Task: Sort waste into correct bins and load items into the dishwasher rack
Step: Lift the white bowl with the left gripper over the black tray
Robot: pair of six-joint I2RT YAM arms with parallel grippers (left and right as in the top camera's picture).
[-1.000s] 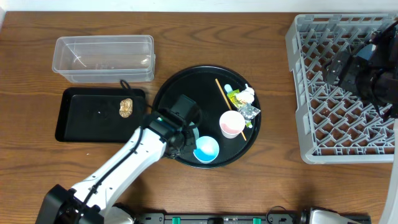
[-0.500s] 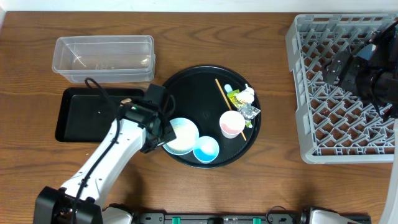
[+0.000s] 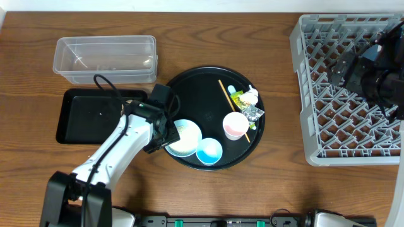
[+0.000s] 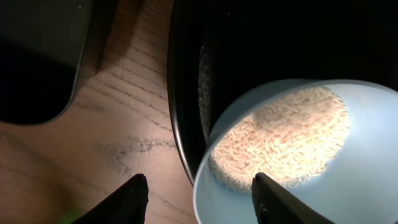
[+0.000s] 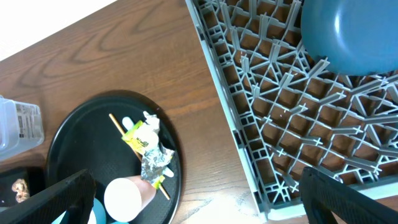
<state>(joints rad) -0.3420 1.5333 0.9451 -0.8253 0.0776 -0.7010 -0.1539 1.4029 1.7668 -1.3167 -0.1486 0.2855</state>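
Your left claw (image 4: 199, 182) is hanging about half open over the left edge of the big round black tray (image 3: 208, 88), and it is holding nothing. Its two fingers are sitting one on each side of the near rim of the white round bowl (image 3: 184, 137). The bowl is resting on the left part of that tray. There is loose white rice (image 4: 280, 137) lying in the bottom of the bowl.

I think you are getting ready to grab the bowl so you can tip the rice out. Go down slowly until the rim is deep between the fingers, then squeeze gently. Keep the bowl flat while you are lifting it, or the rice may spill.

The shallow black rectangular tray (image 3: 95, 116) is lying just left of the round tray, so that looks like a short trip.

Your right claw (image 5: 198, 180) is hovering wide open and empty, far to the right of the round tray, above the big grey plastic grid rack (image 3: 334, 139).
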